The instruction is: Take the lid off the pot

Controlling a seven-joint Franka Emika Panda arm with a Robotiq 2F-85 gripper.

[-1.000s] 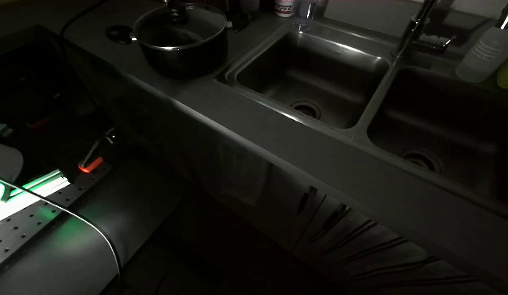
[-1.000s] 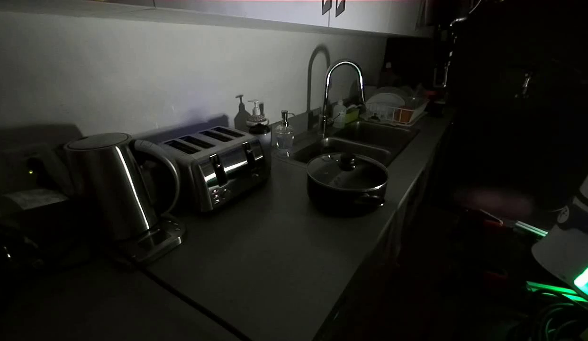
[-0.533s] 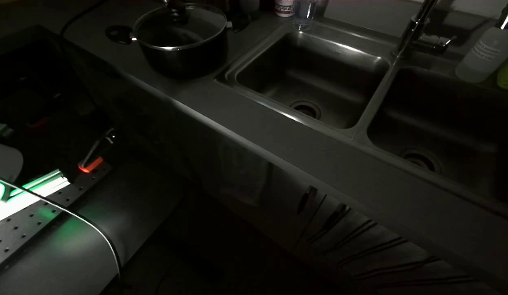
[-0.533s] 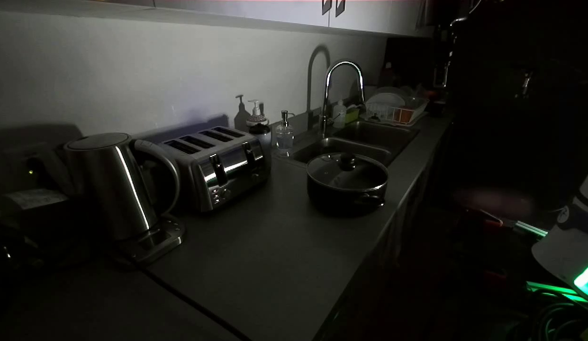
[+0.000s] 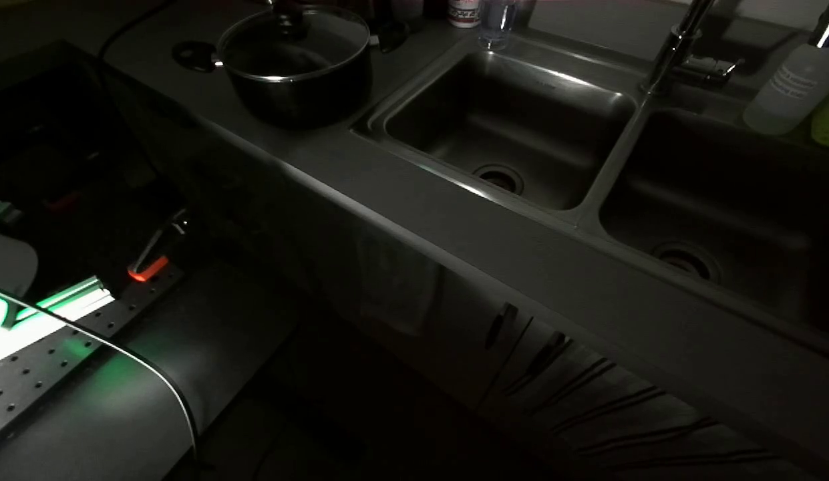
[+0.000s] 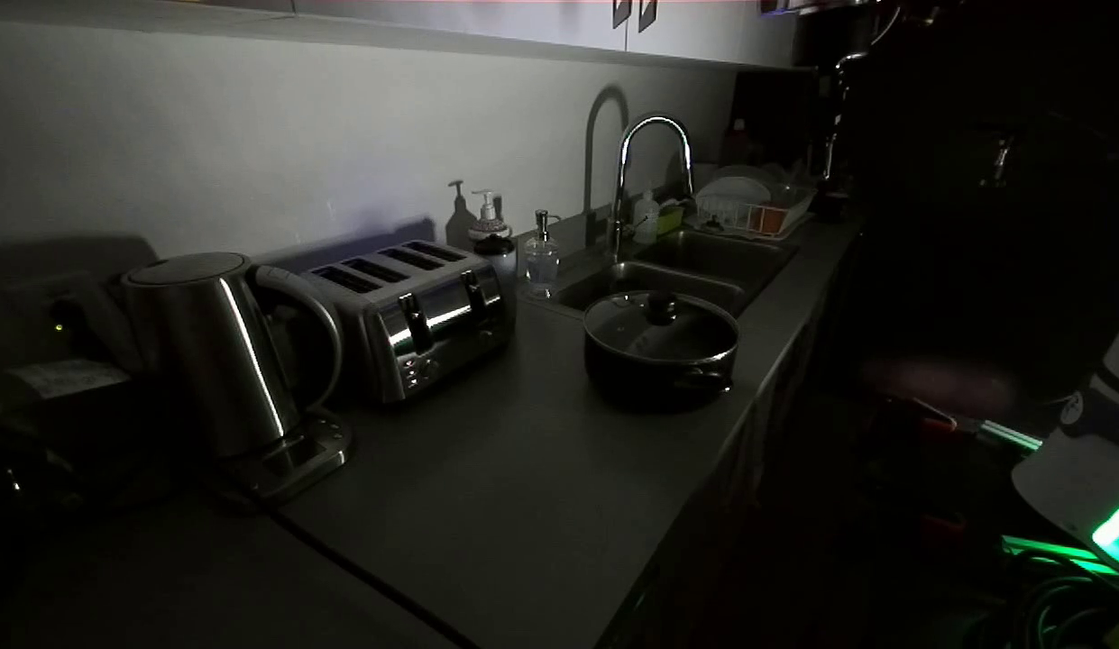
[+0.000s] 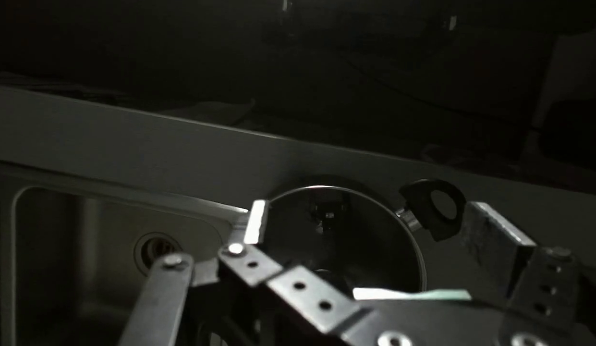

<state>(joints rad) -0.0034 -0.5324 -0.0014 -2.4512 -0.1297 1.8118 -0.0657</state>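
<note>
Glossy, metal-rimmed glass lid

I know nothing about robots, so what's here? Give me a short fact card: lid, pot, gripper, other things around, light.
Lid: on the pot, not yet removed
Pot: black, on the counter beside the sink
Gripper: open, holding nothing
Also on counter: toaster, kettle
Light: dim, some areas too dark to make out

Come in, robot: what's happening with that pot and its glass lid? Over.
Hand open, holding nothing. Glass lid on the pot. Nothing seen lying on top of it; much is dark.
</note>
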